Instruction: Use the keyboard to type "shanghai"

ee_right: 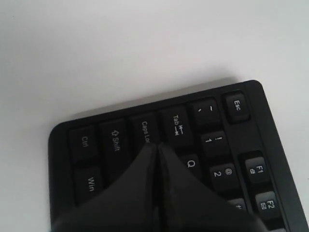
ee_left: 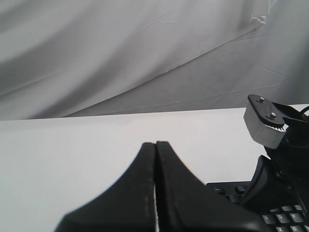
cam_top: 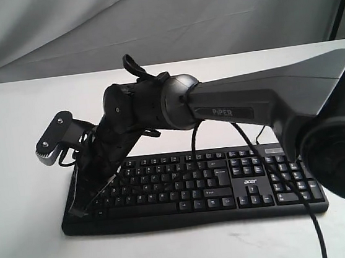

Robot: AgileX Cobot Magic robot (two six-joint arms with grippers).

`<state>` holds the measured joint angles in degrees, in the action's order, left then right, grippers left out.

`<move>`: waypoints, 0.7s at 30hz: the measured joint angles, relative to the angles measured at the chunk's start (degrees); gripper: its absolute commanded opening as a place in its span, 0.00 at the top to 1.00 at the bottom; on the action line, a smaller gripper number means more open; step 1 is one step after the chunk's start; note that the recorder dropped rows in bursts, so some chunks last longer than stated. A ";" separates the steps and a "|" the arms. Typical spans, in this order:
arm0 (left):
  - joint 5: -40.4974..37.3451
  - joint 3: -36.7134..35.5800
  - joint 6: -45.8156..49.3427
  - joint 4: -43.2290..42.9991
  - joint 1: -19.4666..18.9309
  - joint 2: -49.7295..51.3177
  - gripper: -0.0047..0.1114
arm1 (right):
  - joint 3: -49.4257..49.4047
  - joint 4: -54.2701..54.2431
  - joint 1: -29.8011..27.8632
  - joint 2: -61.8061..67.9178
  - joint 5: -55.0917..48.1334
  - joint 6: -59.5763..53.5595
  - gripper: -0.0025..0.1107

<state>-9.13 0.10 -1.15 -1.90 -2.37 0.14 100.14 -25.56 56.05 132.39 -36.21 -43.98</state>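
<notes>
A: Where's the keyboard (cam_top: 228, 178)?

B: Flat on the white table (cam_top: 24, 245), centre-near, long side running left-right, num pad at the right end, logo facing the near edge.

A: And the right gripper (cam_top: 80, 207)?

B: The right arm (cam_top: 250, 101) reaches across from the right and angles down to the keyboard's far-left end. Fingers are pressed together w/ nothing between them. Prob. on purpose: one narrow point hits a single key, whereas spread fingers would catch neighbours.

A: Which key is it on?

B: In the wrist view the tip (ee_right: 157, 147) sits by the Caps Lock key (ee_right: 145, 130) and Tab key (ee_right: 176, 124), w/ the Q key (ee_right: 191, 163) just beside. Can't tell if it's touching or hovering. "s" is a bit further right, so I'd guess it's lining up, typing not begun.

A: Left gripper (ee_left: 155, 145)?

B: Also closed up, empty, over bare table off the keyboard's left end. The right arm's wrist cam (ee_left: 263, 125) shows close by. Looks parked clear so the arms don't clash.
</notes>
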 measured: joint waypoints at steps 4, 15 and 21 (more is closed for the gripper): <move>0.00 0.00 0.00 0.00 0.00 0.00 0.96 | 0.00 0.60 0.00 0.00 -0.24 0.37 0.98; 0.00 0.00 0.00 0.00 0.00 0.00 0.96 | 0.00 0.60 0.00 1.43 -0.63 0.49 0.98; 0.00 0.00 0.00 0.00 0.00 0.00 0.96 | 0.00 0.60 0.00 1.41 -0.63 0.49 0.98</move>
<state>-9.13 0.10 -1.15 -1.90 -2.37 0.14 100.14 -24.96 56.05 133.80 -36.84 -43.49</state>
